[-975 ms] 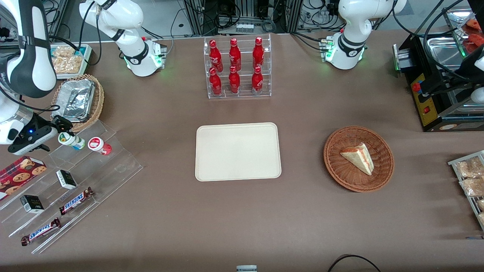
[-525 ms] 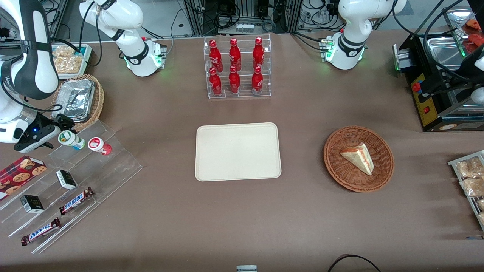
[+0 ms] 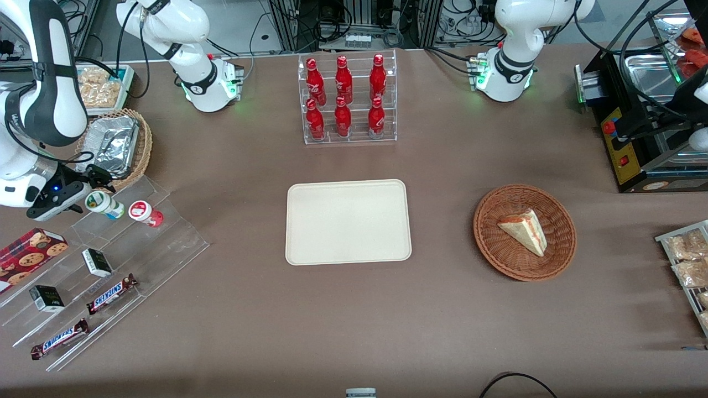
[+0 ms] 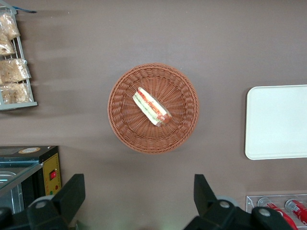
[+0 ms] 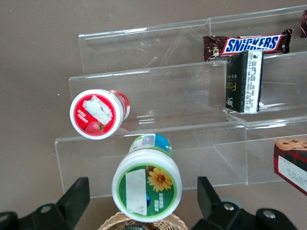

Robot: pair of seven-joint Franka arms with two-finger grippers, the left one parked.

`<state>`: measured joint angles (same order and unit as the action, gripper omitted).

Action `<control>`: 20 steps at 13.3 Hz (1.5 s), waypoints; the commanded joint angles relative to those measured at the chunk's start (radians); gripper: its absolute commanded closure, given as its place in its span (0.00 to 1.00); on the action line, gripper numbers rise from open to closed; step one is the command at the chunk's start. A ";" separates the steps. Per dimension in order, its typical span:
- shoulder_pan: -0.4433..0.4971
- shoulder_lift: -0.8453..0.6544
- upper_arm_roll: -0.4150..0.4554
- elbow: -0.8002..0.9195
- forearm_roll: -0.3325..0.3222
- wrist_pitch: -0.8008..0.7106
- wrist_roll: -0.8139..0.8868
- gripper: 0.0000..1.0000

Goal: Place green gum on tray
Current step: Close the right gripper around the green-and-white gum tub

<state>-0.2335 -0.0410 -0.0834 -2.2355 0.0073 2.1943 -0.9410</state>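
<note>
The green gum (image 3: 102, 204) is a small bottle with a white lid, a green mark and a light blue body. It stands on the top step of the clear stepped rack (image 3: 110, 260), toward the working arm's end of the table. In the right wrist view the green gum (image 5: 147, 185) sits between my open fingers with a gap on each side. My right gripper (image 3: 91, 188) hangs just above it; it also shows in the right wrist view (image 5: 142, 201). The cream tray (image 3: 348, 221) lies flat at the table's middle, empty; its edge shows in the left wrist view (image 4: 278, 122).
A red-lidded gum bottle (image 3: 145, 213) stands beside the green one. The rack also holds Snickers bars (image 3: 110, 293) and small black boxes (image 3: 97, 262). A wicker basket with foil (image 3: 113, 146) is close by. Cola bottles (image 3: 345, 99) stand farther back; a sandwich basket (image 3: 524, 232) lies toward the parked arm.
The right arm has shifted slightly, its gripper moving a little farther from the front camera and closer round the green gum. The gum and the rest have not moved.
</note>
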 commanded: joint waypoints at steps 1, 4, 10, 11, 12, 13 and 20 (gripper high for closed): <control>-0.010 -0.016 0.004 -0.019 -0.021 0.015 -0.018 0.00; -0.012 -0.014 0.004 -0.019 -0.027 0.016 -0.025 0.00; -0.016 -0.013 0.004 -0.019 -0.027 0.015 -0.028 1.00; -0.015 -0.014 0.005 -0.018 -0.029 0.013 -0.027 1.00; -0.013 -0.017 0.005 -0.016 -0.029 0.012 -0.027 1.00; -0.010 -0.020 0.005 -0.015 -0.029 0.009 -0.025 1.00; 0.034 -0.022 0.030 0.307 -0.013 -0.374 0.045 1.00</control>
<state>-0.2309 -0.0743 -0.0644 -2.0707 0.0036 1.9641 -0.9532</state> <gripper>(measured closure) 0.414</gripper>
